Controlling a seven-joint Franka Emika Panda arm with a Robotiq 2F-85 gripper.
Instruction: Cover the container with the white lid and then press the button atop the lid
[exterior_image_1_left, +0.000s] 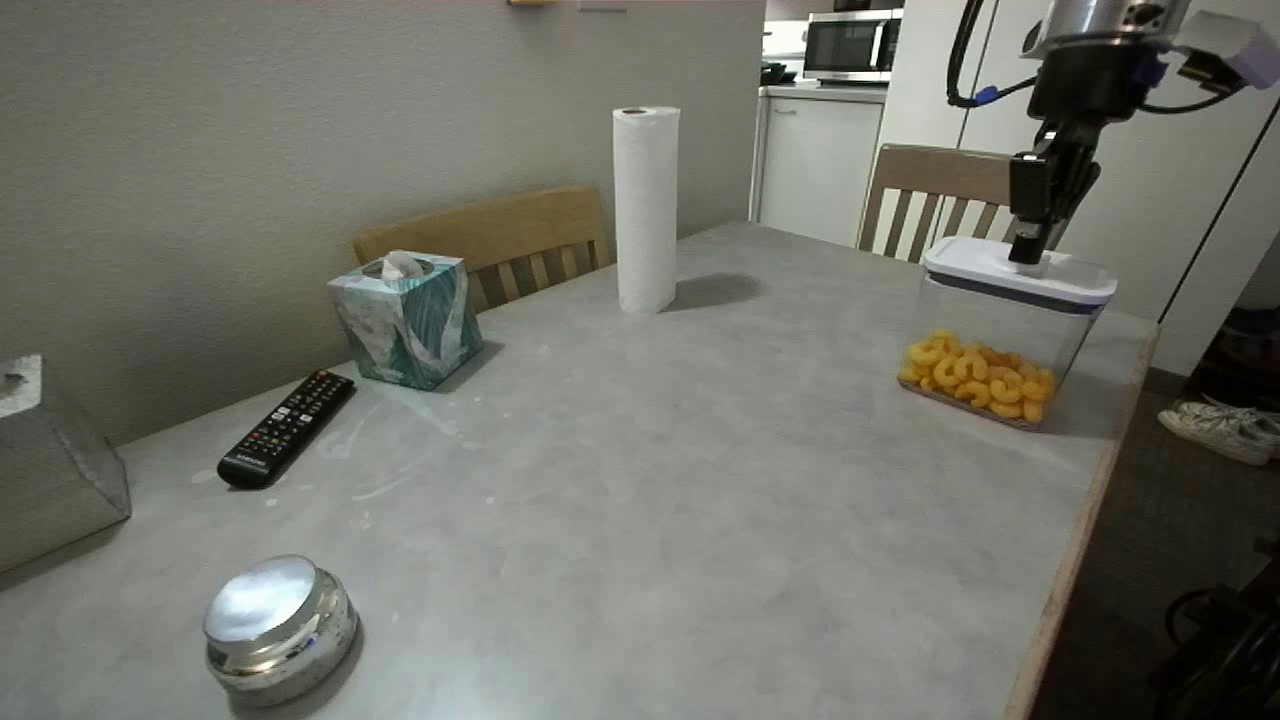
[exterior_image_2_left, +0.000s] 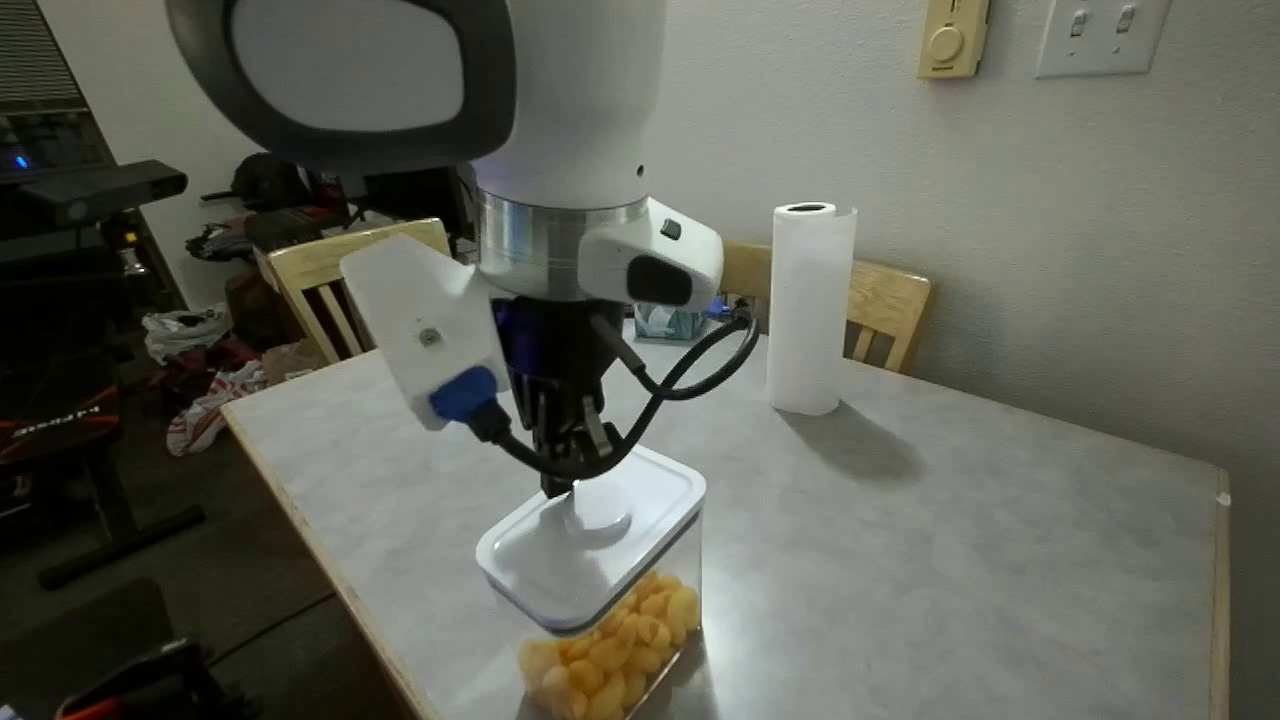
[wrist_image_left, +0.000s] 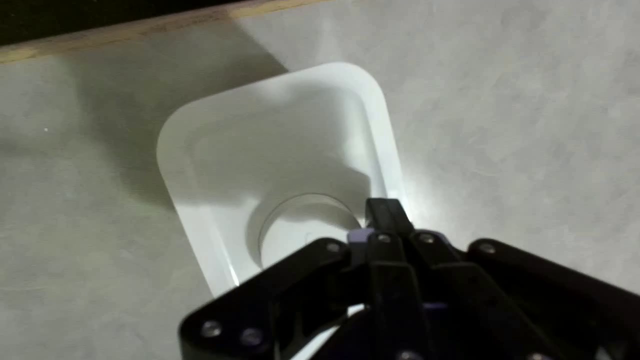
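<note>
Container (exterior_image_1_left: 1005, 325), lid (exterior_image_1_left: 975, 257) on, on gray tbl (exterior_image_1_left: 700, 480), fingers (wrist_image_left: 384, 212) together by btn (wrist_image_left: 300, 231), chairs (exterior_image_1_left: 530, 213) & microwave (exterior_image_1_left: 843, 47) in bkgd.

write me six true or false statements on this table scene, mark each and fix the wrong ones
1. The white lid sits on the clear container. True.
2. The gripper is over the lid. True.
3. The gripper is wide open. False: it is shut.
4. The black remote lies beside the teal tissue box. True.
5. Nothing stands taller than the teal tissue box. False: the paper towel roll does.
6. The container holds green grapes. False: it holds yellow-orange snack pieces.
</note>
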